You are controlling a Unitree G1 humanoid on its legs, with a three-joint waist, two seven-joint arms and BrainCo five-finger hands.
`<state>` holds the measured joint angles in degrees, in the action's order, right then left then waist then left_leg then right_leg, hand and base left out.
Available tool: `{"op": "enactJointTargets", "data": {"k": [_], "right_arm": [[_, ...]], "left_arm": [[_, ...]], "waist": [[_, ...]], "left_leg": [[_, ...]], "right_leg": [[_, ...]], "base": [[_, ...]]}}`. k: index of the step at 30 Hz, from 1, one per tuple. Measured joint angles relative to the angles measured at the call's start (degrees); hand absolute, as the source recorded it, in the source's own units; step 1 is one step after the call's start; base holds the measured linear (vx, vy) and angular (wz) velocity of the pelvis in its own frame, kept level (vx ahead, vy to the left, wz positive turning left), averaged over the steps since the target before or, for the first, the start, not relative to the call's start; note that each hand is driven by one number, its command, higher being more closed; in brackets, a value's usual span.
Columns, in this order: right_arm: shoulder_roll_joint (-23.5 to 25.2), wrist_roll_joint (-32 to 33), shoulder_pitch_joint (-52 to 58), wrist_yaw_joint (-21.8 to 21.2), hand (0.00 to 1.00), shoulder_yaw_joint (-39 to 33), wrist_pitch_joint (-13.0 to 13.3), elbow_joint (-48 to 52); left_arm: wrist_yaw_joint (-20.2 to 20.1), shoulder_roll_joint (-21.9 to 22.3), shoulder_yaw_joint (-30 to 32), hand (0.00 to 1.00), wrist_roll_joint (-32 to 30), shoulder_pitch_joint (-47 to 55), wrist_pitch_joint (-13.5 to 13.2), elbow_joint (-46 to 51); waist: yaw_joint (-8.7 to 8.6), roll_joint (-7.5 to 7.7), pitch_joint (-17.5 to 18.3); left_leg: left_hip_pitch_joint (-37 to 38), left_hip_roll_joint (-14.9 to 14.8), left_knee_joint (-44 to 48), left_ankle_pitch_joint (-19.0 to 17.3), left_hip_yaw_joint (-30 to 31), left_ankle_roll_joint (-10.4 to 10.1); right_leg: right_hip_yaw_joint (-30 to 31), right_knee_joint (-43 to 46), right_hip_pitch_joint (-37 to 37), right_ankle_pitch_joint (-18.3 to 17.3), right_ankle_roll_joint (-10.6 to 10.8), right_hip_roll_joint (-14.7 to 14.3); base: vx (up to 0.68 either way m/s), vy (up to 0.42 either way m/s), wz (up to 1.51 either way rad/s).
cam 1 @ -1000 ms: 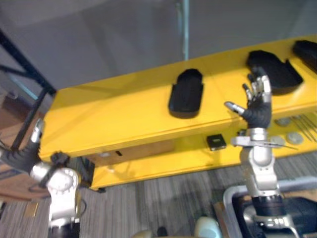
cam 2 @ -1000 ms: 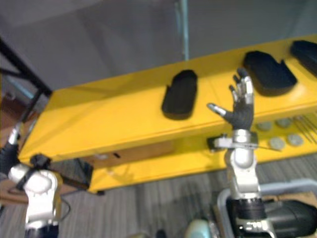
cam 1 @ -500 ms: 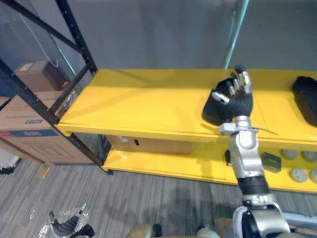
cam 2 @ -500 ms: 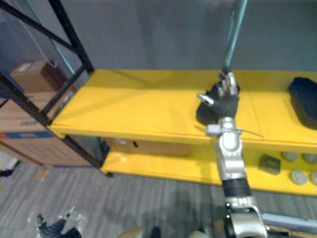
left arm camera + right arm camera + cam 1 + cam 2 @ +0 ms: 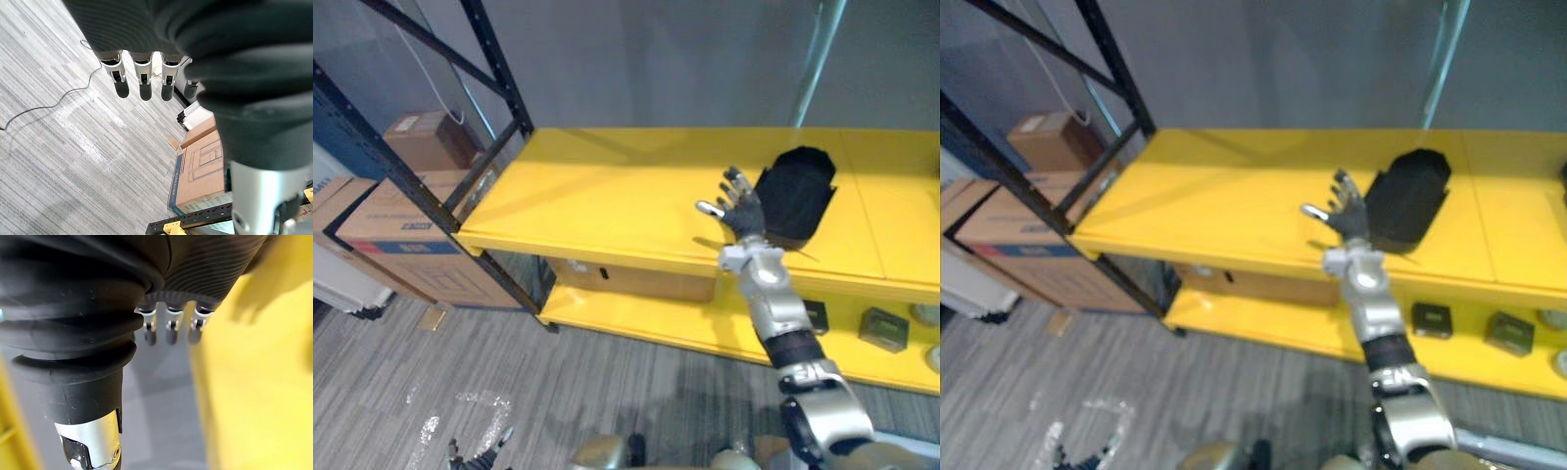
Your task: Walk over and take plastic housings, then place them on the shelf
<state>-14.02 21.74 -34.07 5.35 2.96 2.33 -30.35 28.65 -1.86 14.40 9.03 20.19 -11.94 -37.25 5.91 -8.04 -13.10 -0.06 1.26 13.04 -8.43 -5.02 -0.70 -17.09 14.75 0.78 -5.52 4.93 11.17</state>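
The plastic housing [image 5: 793,196], a black shallow moulded shell, lies on the top board of the yellow shelf [image 5: 607,196], toward the right of it and reaching close to the front edge. The right hand [image 5: 736,211] is raised over that board just beside the housing's left edge. Its fingers are straight and spread, the thumb is out to the side and there is nothing in its grasp; whether a fingertip touches the shell cannot be told. In the right wrist view its fingers [image 5: 168,328] stand in a straight row, with the yellow board to one side and the grey wall [image 5: 656,59] past them. The left hand [image 5: 141,73] hangs low over the grey striped carpet [image 5: 58,147] — fingers straight and relaxed, holding nothing. On the shelf's lower board a flat cardboard carton [image 5: 636,282] sits tucked under the top board, and further right two small dark blocks [image 5: 813,315] rest near each other, below the housing. A black metal rack [image 5: 499,88] with slanted braces stands at the shelf's left end. A large cardboard box [image 5: 396,230] stands on the floor to the left of the rack, with a smaller box [image 5: 423,137] behind it. The left wrist view shows a cardboard box by the rack's foot as well, well apart from the hand. A pale teal post [image 5: 818,59] rises behind the shelf, above the housing.
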Motion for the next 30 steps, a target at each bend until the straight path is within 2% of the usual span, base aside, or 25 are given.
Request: {"op": "enactJointTargets", "data": {"k": [2, 9, 15, 18, 21, 30], "right_arm": [[0.1, 0.1, -0.2, 0.0, 0.00, -0.2, -1.2, -1.4], [0.0, 0.0, -4.7, -0.4, 0.00, -0.9, -2.5, -6.7], [-0.1, -0.3, -5.2, 4.8, 0.00, -3.5, 0.6, -9.0], [-0.2, -0.4, -5.2, 5.8, 0.00, -4.5, 1.9, -8.8], [-0.2, -0.6, -5.2, 6.0, 0.00, -5.2, 1.8, -8.8], [-0.1, -0.5, -5.2, 4.8, 0.00, -5.2, 2.7, -8.3]], "left_arm": [[-0.3, 0.0, 0.0, 0.00, 0.1, 0.0, 0.0, -0.2], [-2.5, 0.0, -0.5, 0.00, -0.1, -0.6, -0.3, -2.2], [-2.5, 0.0, -3.8, 0.00, 0.0, -1.2, -0.6, -2.2], [-2.5, 0.0, -4.0, 0.00, 0.1, -1.5, -0.9, -2.1], [-2.5, 0.0, -4.1, 0.00, 0.1, -2.0, -1.9, -2.1], [-2.5, 0.0, -4.6, 0.00, 0.0, -2.4, -2.5, -1.6]], "waist": [[0.10, -0.02, 0.0], [0.12, -0.80, -0.6], [0.49, -1.38, -1.0], [0.28, -1.84, -1.4], [0.12, -1.86, -1.5], [-0.13, -1.74, -1.6]], "left_leg": [[0.0, 0.0, -0.5, 0.1, -0.1, -0.2], [0.1, 0.1, -0.6, 0.8, 0.0, -0.6], [1.1, 0.3, -2.7, 1.7, 0.4, -1.1], [1.0, 0.3, -2.7, 1.8, 0.2, -1.1], [1.0, 0.3, -2.8, 1.8, -0.2, -1.1], [1.0, 0.4, -2.8, 1.8, -0.5, -1.1]], "right_leg": [[0.2, 0.9, -0.7, -0.5, -0.2, 0.1], [0.2, 4.2, -2.5, -2.7, -0.5, 0.8], [0.2, 6.2, -3.3, -4.3, -1.0, 1.4], [0.4, 6.9, -3.8, -4.4, -1.1, 1.5], [0.7, 7.0, -3.9, -4.4, -1.1, 1.5], [1.3, 7.5, -4.7, -4.6, -1.1, 1.5]], "base": [[0.04, -0.013, -0.02], [0.03, -0.027, 0.02], [-0.03, -0.024, 0.02], [-0.03, -0.001, -0.03], [-0.02, 0.009, -0.04], [0.00, 0.007, -0.02]]}}
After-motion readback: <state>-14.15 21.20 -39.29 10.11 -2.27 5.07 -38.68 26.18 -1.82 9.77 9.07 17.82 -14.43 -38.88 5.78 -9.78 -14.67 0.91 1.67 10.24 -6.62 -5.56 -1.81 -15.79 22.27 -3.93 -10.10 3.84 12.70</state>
